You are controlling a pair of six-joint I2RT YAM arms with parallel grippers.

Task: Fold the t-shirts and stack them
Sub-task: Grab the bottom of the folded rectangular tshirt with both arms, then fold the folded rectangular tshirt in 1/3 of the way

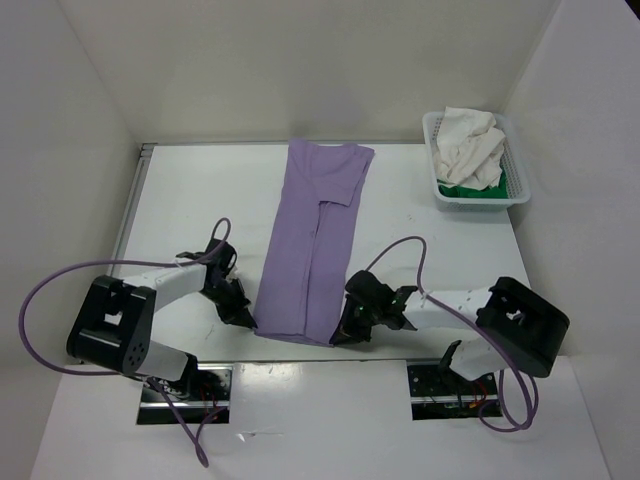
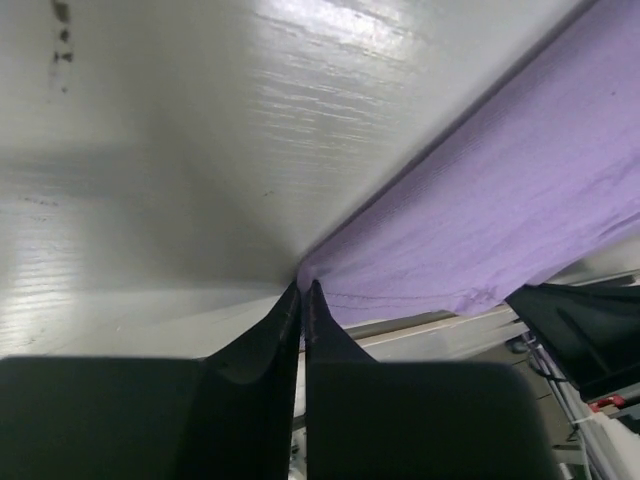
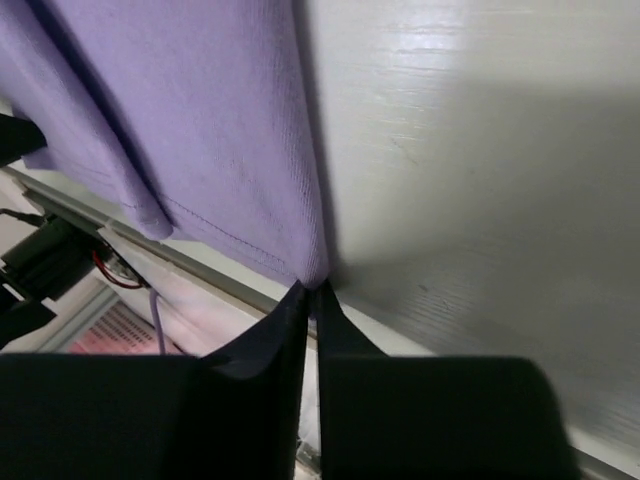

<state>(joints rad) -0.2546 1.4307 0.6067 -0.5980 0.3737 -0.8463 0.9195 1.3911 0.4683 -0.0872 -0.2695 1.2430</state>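
Hem corners of the lavender t-shirt point(image 1: 312, 245), folded lengthwise on the surface point(image 1: 190, 200), are clenched in the left tool point(image 2: 303, 290) and right tool point(image 3: 310, 288).
Crosswise fold is judged pending; cream t-shirt point(image 1: 470, 150) and green t-shirt point(image 1: 468, 189) are left in the mesh basket point(image 1: 521, 185).

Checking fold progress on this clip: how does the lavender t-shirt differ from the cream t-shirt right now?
The lavender t-shirt lies flat on the table, folded into a long narrow strip; the cream t-shirt sits crumpled in the basket. The lavender t-shirt has its two near corners pinched by the left gripper and the right gripper; nothing touches the cream t-shirt. Both are soft cloth, and neither is stacked yet.
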